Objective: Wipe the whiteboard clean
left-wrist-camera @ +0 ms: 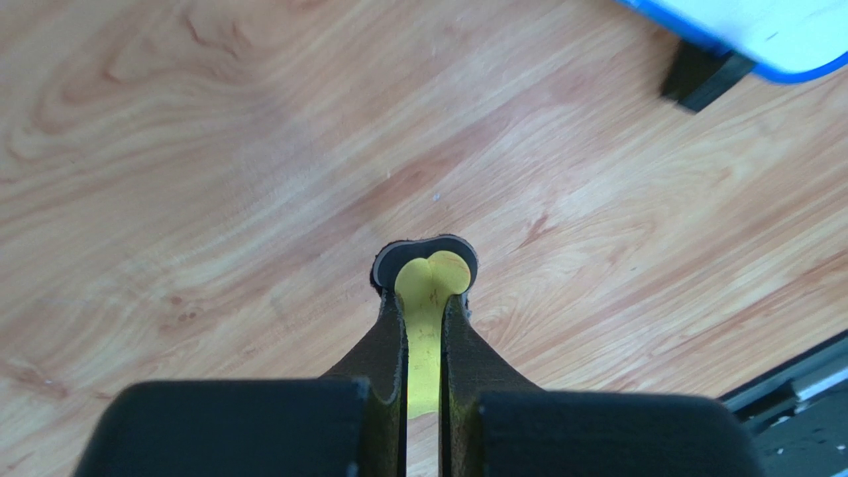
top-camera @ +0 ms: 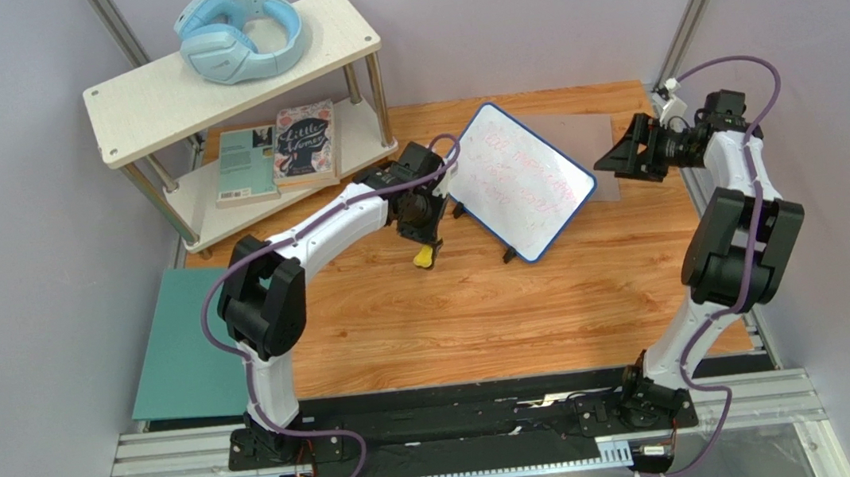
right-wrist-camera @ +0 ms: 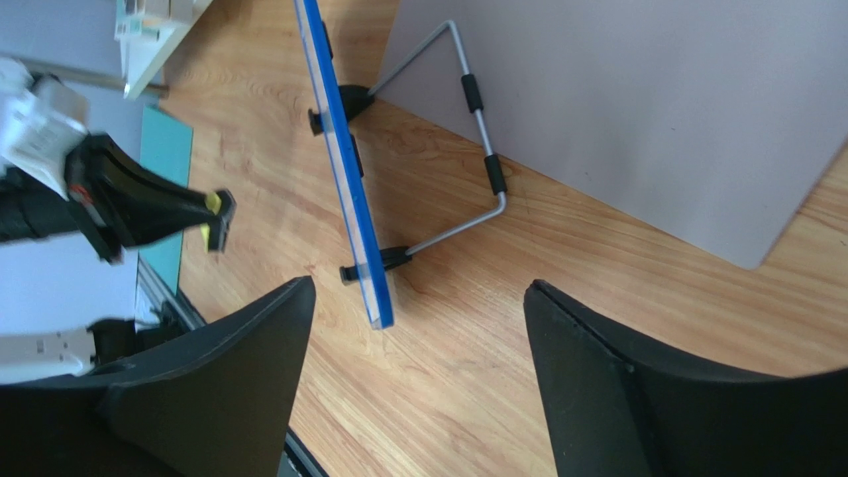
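The whiteboard (top-camera: 519,177), white with a blue frame and faint pink scribbles, stands tilted on a wire stand at the table's middle back. My left gripper (top-camera: 425,248) is just left of its lower left edge, pointing down, shut on a small yellow eraser (top-camera: 425,258) with a dark pad. In the left wrist view the eraser (left-wrist-camera: 438,270) sits between the shut fingers of the left gripper (left-wrist-camera: 425,303), with the board's corner (left-wrist-camera: 766,35) at top right. My right gripper (top-camera: 615,157) is open and empty beside the board's right edge. The right wrist view shows the board edge-on (right-wrist-camera: 343,169) ahead of the right gripper (right-wrist-camera: 418,338).
A grey sheet (top-camera: 604,134) lies behind the board. A two-tier shelf (top-camera: 232,86) at back left carries blue headphones (top-camera: 238,34) and books (top-camera: 278,150). A teal mat (top-camera: 184,344) lies at the left edge. The board's wire stand (right-wrist-camera: 478,149) and black feet (left-wrist-camera: 702,75) rest on the wood.
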